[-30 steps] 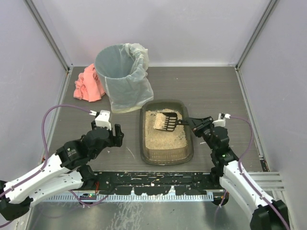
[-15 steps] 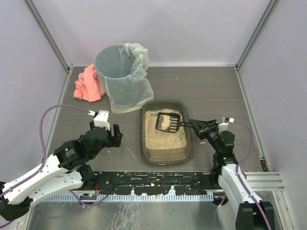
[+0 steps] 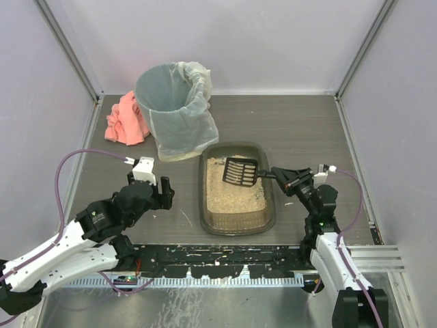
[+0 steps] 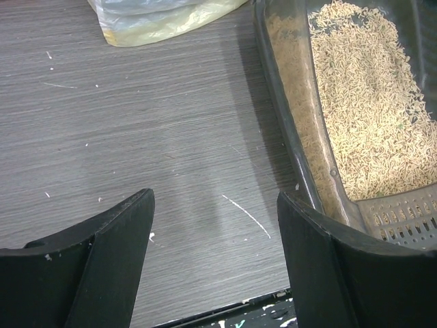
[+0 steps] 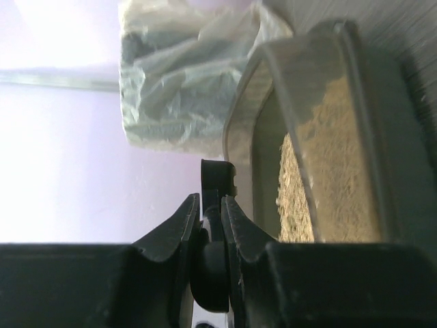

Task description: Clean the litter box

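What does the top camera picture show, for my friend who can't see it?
The right pincer holds a black slotted scoop over the litter box, a dark tray of beige litter. The left pincer is open and empty, left of the tray. Behind stand a grey bin with a clear liner and a pink cloth.

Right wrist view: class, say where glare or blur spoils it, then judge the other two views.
Right wrist view: wall blown out white, bin hazy. Left wrist view: litter box and table grain crisp. Top view: evenly lit, sharp.
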You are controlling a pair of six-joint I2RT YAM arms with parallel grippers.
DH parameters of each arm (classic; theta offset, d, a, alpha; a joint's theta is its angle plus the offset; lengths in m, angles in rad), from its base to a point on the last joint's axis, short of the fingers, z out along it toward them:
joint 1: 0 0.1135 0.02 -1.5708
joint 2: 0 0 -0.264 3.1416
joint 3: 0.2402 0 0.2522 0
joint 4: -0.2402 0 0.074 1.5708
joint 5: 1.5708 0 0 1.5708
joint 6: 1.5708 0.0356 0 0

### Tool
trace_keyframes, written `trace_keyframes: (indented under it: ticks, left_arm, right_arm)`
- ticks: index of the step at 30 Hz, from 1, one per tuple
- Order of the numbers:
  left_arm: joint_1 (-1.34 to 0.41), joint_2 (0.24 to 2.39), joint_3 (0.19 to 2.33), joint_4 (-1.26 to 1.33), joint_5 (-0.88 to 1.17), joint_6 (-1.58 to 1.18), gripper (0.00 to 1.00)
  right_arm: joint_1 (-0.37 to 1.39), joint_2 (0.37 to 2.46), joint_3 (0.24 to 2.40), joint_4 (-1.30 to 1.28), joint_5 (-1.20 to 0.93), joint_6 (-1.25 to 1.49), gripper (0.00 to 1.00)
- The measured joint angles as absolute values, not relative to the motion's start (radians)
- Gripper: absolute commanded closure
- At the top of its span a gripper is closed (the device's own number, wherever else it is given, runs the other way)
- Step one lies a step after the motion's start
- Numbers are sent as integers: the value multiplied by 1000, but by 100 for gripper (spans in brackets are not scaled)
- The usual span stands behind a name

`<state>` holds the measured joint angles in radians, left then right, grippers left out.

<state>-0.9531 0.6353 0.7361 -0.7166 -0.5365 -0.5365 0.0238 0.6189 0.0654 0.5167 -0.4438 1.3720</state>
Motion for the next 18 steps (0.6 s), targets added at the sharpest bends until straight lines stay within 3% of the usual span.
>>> trace_keyframes:
  ticks: [10, 18]
  left_arm:
    - [-953, 614, 735, -720, -534, -549, 25]
    - [-953, 582, 723, -724, -533, -561, 25]
  right_arm:
    - [-19, 606, 80, 541, -475, 1316, 99]
    - [-28, 669, 75, 788, -542, 1226, 99]
